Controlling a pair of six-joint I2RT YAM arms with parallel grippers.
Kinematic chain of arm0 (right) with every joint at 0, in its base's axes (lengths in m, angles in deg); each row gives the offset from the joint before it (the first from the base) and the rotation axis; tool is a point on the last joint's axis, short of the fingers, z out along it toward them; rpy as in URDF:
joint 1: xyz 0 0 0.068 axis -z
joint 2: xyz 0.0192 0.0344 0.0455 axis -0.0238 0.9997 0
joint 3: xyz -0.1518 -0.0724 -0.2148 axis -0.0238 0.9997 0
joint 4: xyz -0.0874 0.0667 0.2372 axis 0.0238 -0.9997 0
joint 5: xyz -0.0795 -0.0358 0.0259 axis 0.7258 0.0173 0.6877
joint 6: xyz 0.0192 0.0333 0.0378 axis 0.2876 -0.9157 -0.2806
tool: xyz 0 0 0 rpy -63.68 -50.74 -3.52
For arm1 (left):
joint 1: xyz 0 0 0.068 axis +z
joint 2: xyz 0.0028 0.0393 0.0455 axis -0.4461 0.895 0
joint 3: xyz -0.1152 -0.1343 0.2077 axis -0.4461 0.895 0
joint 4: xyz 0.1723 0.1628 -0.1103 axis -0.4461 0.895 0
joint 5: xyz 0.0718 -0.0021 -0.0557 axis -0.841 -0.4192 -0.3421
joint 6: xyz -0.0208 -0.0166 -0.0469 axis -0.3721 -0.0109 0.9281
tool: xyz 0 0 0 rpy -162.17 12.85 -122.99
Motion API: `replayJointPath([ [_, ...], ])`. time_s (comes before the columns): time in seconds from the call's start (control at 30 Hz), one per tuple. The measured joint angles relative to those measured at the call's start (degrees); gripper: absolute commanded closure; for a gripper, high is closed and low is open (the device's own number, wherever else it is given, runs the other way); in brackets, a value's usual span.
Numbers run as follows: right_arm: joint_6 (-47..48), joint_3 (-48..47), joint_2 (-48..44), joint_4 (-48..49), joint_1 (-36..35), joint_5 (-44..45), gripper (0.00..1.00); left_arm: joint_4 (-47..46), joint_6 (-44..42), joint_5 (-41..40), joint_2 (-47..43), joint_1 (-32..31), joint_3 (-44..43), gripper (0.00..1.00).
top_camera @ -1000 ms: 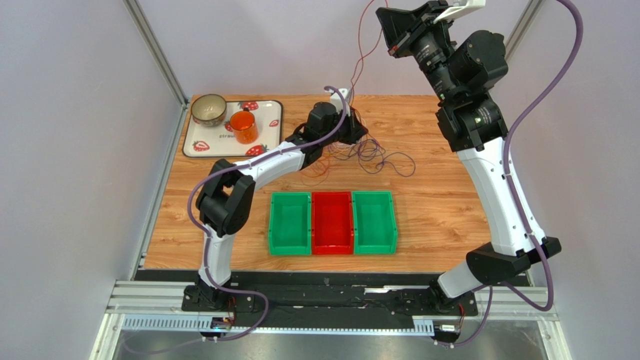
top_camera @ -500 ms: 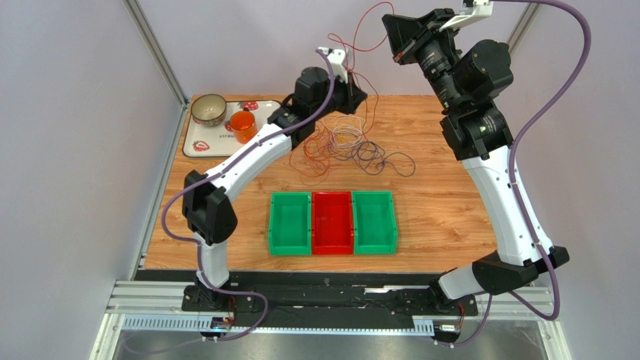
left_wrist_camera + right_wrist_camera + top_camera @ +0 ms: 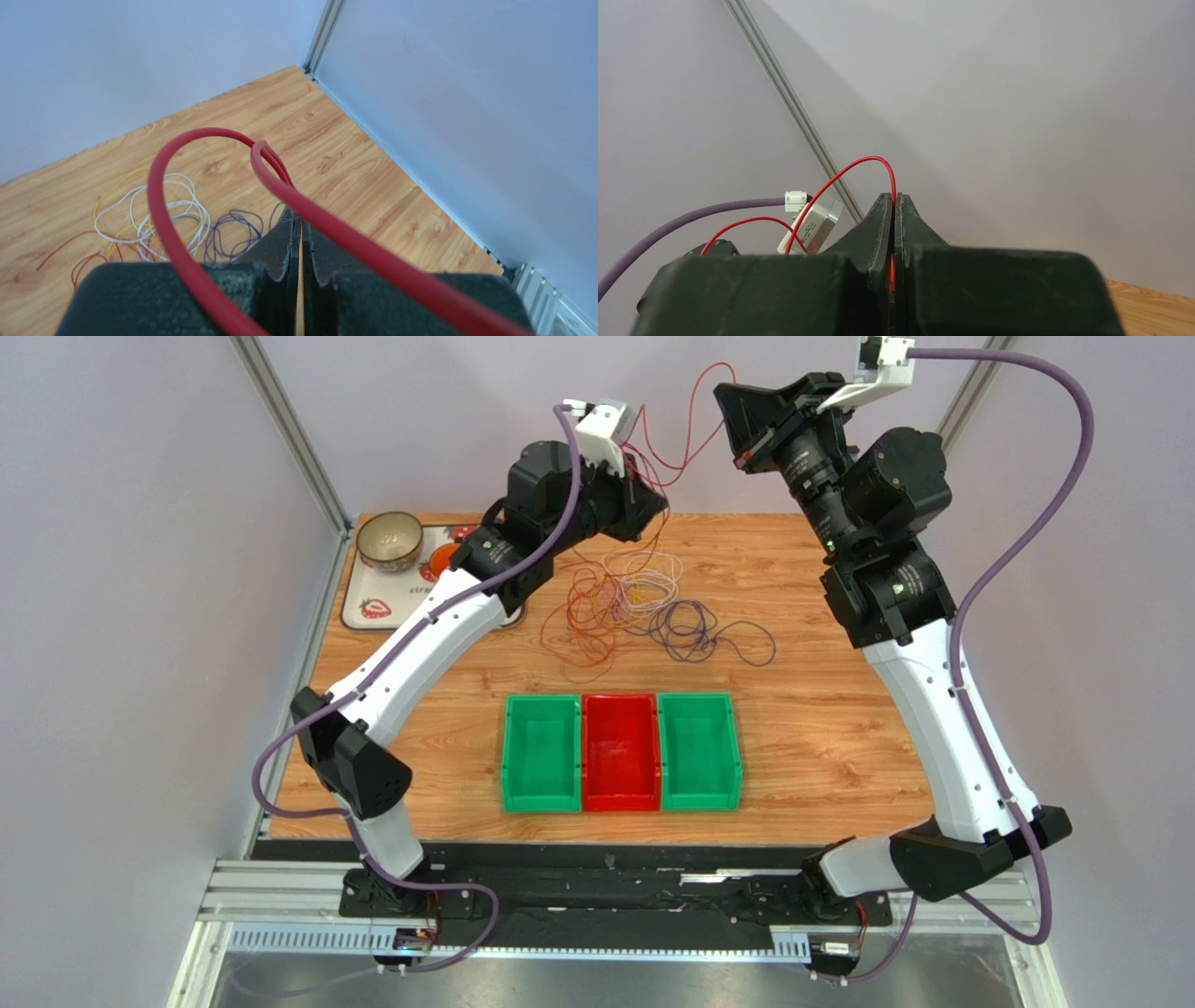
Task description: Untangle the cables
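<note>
Both left gripper [image 3: 301, 227] and right gripper [image 3: 894, 206] pinch 1 red cable [image 3: 163, 175]; best lifted slowly so the tangle [image 3: 617, 599] beneath loosens.

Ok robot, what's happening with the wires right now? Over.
Left gripper, right gripper: shut on red cable, up high. Other cables tangled on table. Nothing blocking.

The wooden table [image 3: 828, 714] lies well below both my jaws. Under my left gripper [image 3: 300, 227], slightly nearer my bases, a loose heap of cables [image 3: 631, 609] in red, yellow, white and purple rests on it. Nearer still stand three bins touching in a row: green bin [image 3: 542, 752], red bin [image 3: 620, 751], second green bin [image 3: 699, 751]. Left of those jaws lies a tray [image 3: 368, 602], partly hidden.
</note>
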Motion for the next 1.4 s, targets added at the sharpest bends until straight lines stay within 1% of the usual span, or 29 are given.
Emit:
replayJointPath([
  [0.1,-0.42,1.49,-0.72,0.15,0.00,0.00,1.00,2.40,0.00,0.28,-1.73,0.00,1.20,1.00],
  [0.23,-1.42,4.55,-2.43,-0.24,0.00,0.07,1.00,5.11,0.76,1.22,-6.16,0.00,5.38,1.00],
  [0.47,-4.00,12.72,-8.22,-1.86,0.00,1.09,1.00,6.25,6.58,4.28,-16.13,-0.26,17.86,1.00],
  [0.73,-6.38,18.21,-13.05,-5.55,0.00,1.20,1.00,5.95,12.90,9.79,-21.51,-0.70,30.93,1.00],
  [0.93,-7.74,22.80,-15.65,-8.33,0.00,0.76,1.00,5.11,16.00,13.66,-23.96,-1.42,36.11,1.00],
  [1.17,-8.24,25.75,-16.28,-11.54,0.00,0.02,1.00,0.28,18.62,17.86,-24.04,-3.50,41.44,1.00],
  [1.4,-8.20,28.89,-18.51,-13.42,0.00,-0.33,1.00,-3.32,19.61,20.41,-24.04,-4.96,48.02,1.00],
])
